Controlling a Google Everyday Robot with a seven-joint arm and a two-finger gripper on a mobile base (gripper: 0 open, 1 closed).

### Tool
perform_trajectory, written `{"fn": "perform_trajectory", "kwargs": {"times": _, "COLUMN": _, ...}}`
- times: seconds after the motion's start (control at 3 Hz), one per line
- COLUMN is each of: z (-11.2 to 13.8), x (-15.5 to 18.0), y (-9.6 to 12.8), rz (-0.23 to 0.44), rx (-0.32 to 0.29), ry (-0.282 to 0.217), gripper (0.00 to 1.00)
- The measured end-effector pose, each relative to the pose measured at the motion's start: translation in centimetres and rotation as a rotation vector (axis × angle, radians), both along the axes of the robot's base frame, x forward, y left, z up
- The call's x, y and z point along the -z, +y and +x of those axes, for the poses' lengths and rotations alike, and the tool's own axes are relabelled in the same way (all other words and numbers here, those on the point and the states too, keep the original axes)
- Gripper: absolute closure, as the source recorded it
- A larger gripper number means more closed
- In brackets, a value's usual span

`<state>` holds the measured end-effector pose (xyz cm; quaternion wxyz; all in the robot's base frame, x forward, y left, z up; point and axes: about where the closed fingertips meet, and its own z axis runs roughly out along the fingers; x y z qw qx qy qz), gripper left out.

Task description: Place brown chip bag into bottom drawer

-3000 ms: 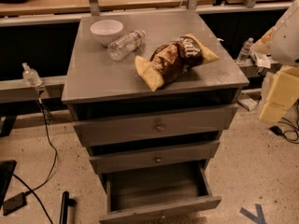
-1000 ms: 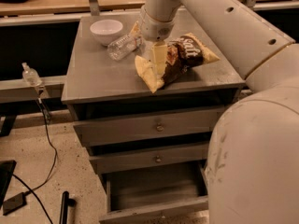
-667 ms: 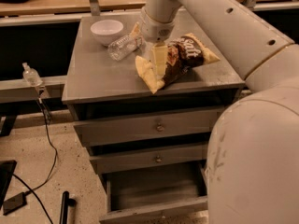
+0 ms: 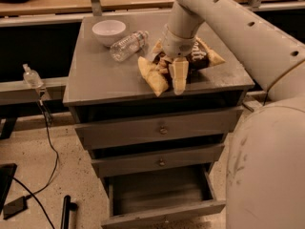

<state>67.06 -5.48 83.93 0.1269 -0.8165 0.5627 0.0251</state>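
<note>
The brown chip bag (image 4: 198, 56) lies on the grey cabinet top (image 4: 102, 78), near its front right, with one pale yellow end (image 4: 151, 78) pointing to the front edge. My gripper (image 4: 172, 69) reaches down from the upper right and sits right on the bag's middle, covering part of it. The bag still rests on the top. The bottom drawer (image 4: 164, 214) is pulled open below, with nothing visible inside.
A clear plastic bottle (image 4: 127, 44) lies just left of the bag, with a white bowl (image 4: 108, 31) behind it. Two shut drawers with knobs (image 4: 163, 130) sit above the open one. My arm and body (image 4: 267, 166) fill the right side. A cable and a small bottle (image 4: 31, 75) are at the left.
The arm swung in from the right over the cabinet. In the last second, the gripper has dropped lower and a little to the right onto the bag. The bag has not shifted.
</note>
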Motion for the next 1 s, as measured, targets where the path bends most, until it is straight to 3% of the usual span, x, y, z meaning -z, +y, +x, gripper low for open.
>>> {"fn": "perform_trajectory", "kwargs": {"times": 0.33, "z": 0.22, "x": 0.25, "y": 0.1, "rz": 0.004, "rx": 0.001, "ry": -0.004, "gripper": 0.18}}
{"fn": "perform_trajectory", "kwargs": {"times": 1.0, "z": 0.62, "x": 0.73, "y": 0.49, "rz": 0.009, "rx": 0.0, "ry": -0.01, "gripper": 0.64}}
